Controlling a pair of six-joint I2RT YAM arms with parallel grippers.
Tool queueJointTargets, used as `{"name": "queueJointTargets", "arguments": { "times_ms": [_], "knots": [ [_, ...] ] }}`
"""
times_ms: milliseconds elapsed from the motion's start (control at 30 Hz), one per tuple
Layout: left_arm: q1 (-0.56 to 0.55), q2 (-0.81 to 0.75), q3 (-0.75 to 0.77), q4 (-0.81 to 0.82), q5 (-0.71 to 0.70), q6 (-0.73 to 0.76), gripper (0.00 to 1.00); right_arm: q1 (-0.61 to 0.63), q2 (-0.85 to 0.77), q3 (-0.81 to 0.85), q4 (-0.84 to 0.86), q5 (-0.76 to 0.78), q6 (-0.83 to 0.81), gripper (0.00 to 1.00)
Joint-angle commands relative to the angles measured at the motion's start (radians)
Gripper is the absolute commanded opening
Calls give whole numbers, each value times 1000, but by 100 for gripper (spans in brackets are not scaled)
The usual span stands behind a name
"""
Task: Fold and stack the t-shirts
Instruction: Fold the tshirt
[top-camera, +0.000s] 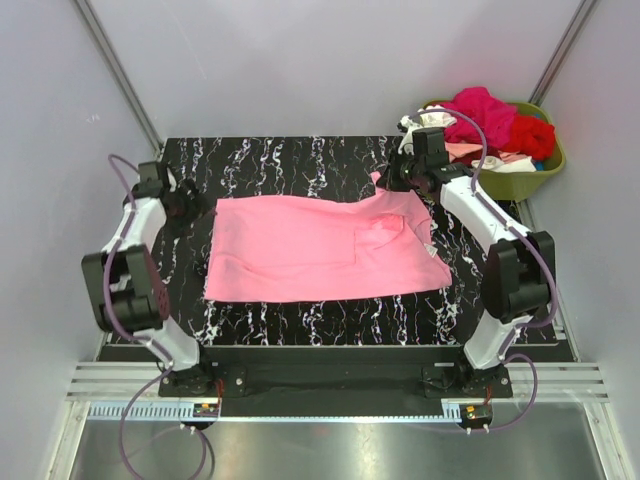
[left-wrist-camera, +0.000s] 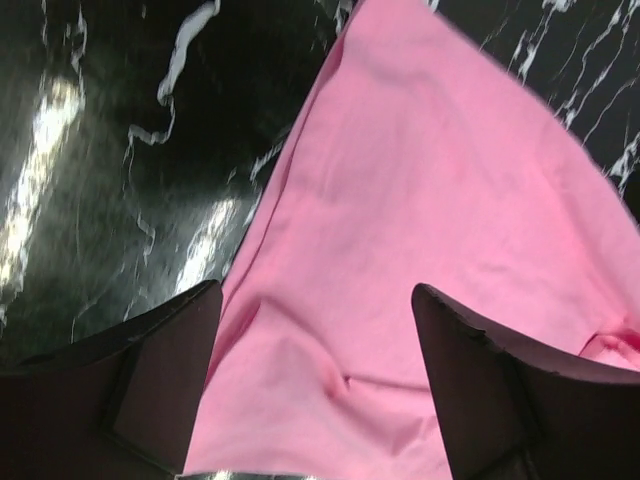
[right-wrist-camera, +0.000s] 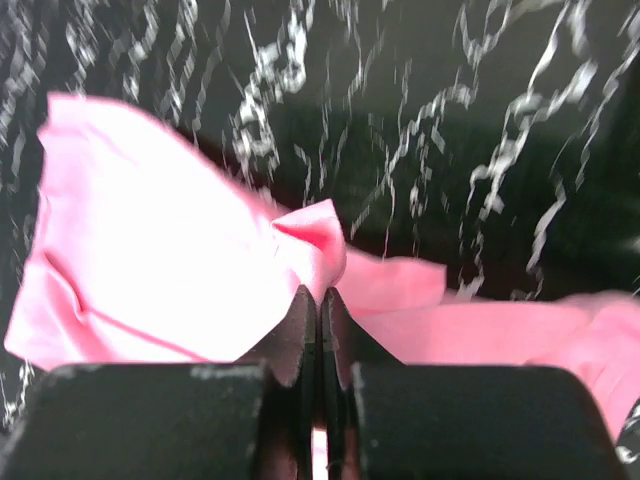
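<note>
Soft, light and limp by the look of it, the medium-pink short-sleeved cloth t-shirt (top-camera: 320, 250) probably wants edge holds. The right fingers (right-wrist-camera: 293, 338) are clamped on its corner fold, and the left fingers (left-wrist-camera: 160, 385) stand apart over its edge.

A black worktop (top-camera: 300, 160) veined with white sits inside pale grey walls (top-camera: 330, 60). Slim metal struts (top-camera: 115, 65) run diagonally up the two far corners. Ribbed aluminium rails (top-camera: 330, 385) edge its near side, with a brushed metal sheet (top-camera: 330, 445) below.
</note>
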Motion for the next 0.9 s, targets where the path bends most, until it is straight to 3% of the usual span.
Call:
{"name": "queueJointTargets", "arguments": {
  "times_ms": [0, 267, 500, 733, 867],
  "knots": [
    [2, 96, 152, 92, 24, -18, 82, 24, -3, -33, 53, -62, 18, 0],
    [-7, 413, 394, 86, 39, -21, 72, 37, 63, 4, 56, -91, 18, 0],
    [-27, 582, 564, 57, 30, -13, 65, 35, 102, 10, 65, -109, 21, 0],
    [-61, 636, 583, 81, 41, -31, 61, 35, 123, -16, 85, -115, 16, 0],
    [-80, 642, 548, 115, 39, -38, 51, 35, 140, -24, 79, -118, 13, 0]
  ]
}}
